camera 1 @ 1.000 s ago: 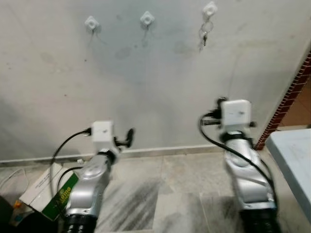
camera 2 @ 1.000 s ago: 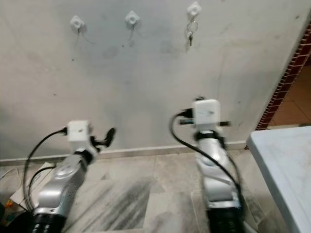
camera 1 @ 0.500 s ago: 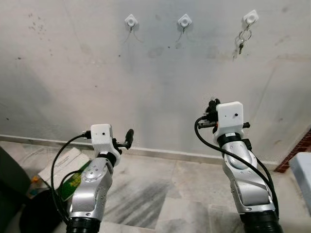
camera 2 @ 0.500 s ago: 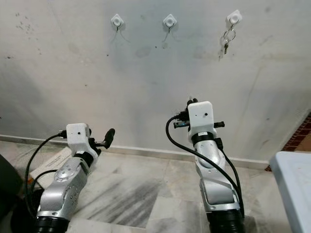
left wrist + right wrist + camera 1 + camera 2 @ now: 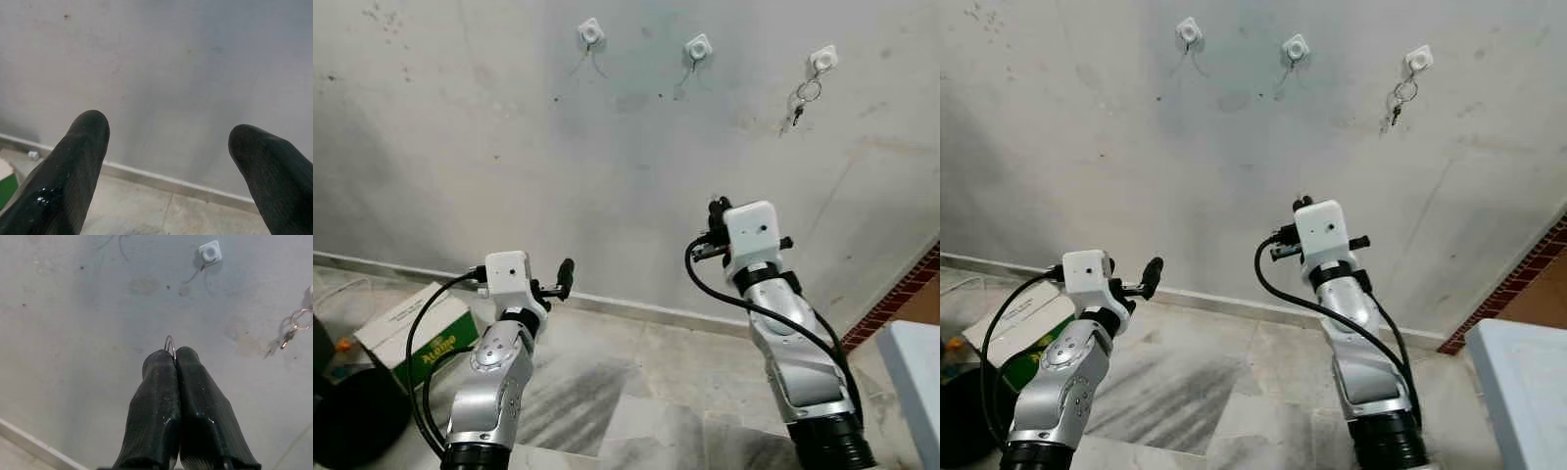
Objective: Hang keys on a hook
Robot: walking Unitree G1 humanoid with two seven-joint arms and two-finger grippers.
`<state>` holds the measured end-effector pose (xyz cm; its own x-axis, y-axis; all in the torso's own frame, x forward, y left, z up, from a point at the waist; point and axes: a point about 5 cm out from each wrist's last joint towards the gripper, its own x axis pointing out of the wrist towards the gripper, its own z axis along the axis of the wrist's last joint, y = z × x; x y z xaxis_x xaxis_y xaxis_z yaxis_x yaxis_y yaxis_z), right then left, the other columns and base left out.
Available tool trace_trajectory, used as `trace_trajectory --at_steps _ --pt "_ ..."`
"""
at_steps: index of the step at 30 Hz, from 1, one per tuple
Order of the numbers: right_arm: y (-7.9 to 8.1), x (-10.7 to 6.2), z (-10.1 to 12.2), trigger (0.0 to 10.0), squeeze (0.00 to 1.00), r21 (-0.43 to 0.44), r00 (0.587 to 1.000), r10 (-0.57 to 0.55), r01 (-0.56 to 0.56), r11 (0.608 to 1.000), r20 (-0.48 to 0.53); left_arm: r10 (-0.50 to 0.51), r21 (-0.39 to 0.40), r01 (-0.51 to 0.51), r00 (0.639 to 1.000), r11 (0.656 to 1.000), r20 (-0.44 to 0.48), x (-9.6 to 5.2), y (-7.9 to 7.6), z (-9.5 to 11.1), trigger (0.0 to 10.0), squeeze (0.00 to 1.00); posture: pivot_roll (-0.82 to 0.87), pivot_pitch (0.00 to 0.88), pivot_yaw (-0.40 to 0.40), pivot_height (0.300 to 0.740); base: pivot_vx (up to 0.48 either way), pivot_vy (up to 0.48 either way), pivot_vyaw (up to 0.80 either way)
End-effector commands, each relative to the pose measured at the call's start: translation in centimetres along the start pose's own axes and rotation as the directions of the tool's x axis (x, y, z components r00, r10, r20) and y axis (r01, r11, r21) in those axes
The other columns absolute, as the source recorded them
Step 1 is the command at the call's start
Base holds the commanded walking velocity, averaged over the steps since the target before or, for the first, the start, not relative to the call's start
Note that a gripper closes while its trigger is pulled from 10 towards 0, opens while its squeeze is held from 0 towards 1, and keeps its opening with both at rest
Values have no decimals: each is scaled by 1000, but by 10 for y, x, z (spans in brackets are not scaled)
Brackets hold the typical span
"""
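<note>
We face a pale, stained wall with three small white hooks set high in a row: a left hook, a middle hook and a right hook. A set of keys already hangs from the right hook; the other two are bare. Our right gripper is raised toward the wall, its two black fingers pressed together and pinching a thin metal key ring that pokes out just beyond the tips; whatever hangs from it is hidden. In the right wrist view the middle hook lies above and ahead of those tips. Our left gripper is held low with its fingers spread wide, gripping nothing. Compared with a second ago, our head view has swung, so the row of hooks now sits further right and a cardboard box on the tiled floor shows more fully. We judge the arm must next lift the ring to a free hook.
</note>
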<state>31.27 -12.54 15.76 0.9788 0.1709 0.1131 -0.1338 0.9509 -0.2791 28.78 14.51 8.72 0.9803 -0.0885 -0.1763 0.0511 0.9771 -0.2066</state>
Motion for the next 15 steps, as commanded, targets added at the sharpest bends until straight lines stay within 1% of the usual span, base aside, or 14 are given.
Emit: trace_trajectory --at_steps 1,4,6,10,15 --pt "-5 2 5 10000 0 4 999 -34 34 999 24 -7 -2 7 1000 1000 5 -2 1 1 10000 0 -39 0 11 740 0 0 0" --pt "-14 2 3 10000 0 6 997 -77 77 997 25 -45 0 45 999 999 11 -2 -4 2 10000 0 -48 0 28 740 0 0 0" --pt "-17 0 3 10000 0 6 996 -88 87 996 27 -59 -4 59 998 998 25 1 -6 6 10000 0 -55 0 36 740 0 0 0" --pt "-18 -1 5 10000 0 4 995 -92 92 996 34 -88 -21 90 995 996 53 5 -10 14 10000 0 -66 0 48 740 0 0 0" --pt "-17 -1 7 10000 0 8 994 -98 98 995 45 -118 -23 119 991 993 59 5 -13 17 10000 0 -66 0 58 740 0 0 0"
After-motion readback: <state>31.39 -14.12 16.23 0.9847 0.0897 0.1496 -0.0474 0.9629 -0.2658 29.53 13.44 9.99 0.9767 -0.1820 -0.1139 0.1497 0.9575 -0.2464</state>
